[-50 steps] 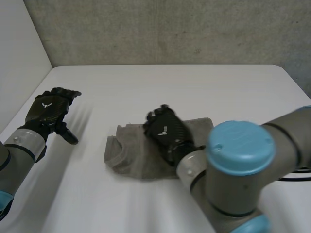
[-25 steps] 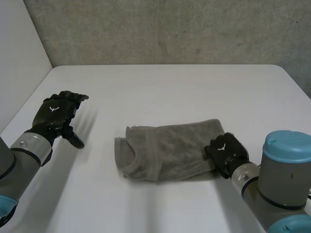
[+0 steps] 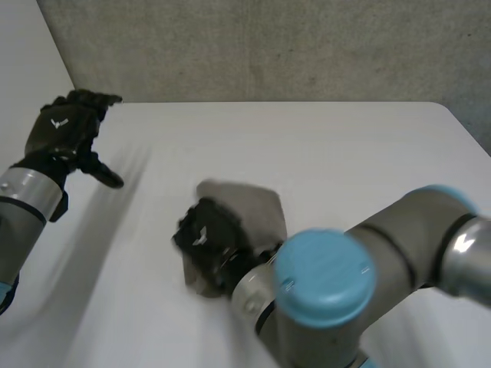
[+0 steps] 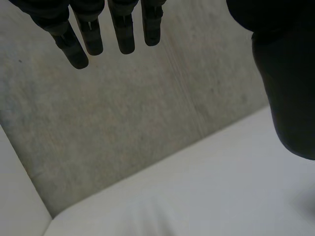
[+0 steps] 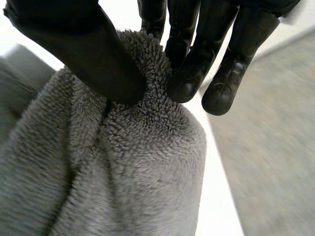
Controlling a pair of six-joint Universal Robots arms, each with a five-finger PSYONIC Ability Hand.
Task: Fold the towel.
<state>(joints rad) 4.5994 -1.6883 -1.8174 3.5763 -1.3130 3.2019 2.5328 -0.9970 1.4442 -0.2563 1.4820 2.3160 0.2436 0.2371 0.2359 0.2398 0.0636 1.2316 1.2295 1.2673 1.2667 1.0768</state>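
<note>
Right wrist view tells you the most: your right hand [image 5: 74, 54] is pinching a ridge of the grey towel [image 5: 128, 167] between thumb and fingers [image 5: 189, 73], so that's a real grip, not just a press. Head view puts the towel bunched near the middle of the white table [image 3: 345, 146], with that hand on its left end. My guess is the pinch is for dragging the right end over to the left into a fold. Your left hand [image 3: 61, 130] hangs well apart, fingers straight, holding nothing, probably just keeping clear.
</note>
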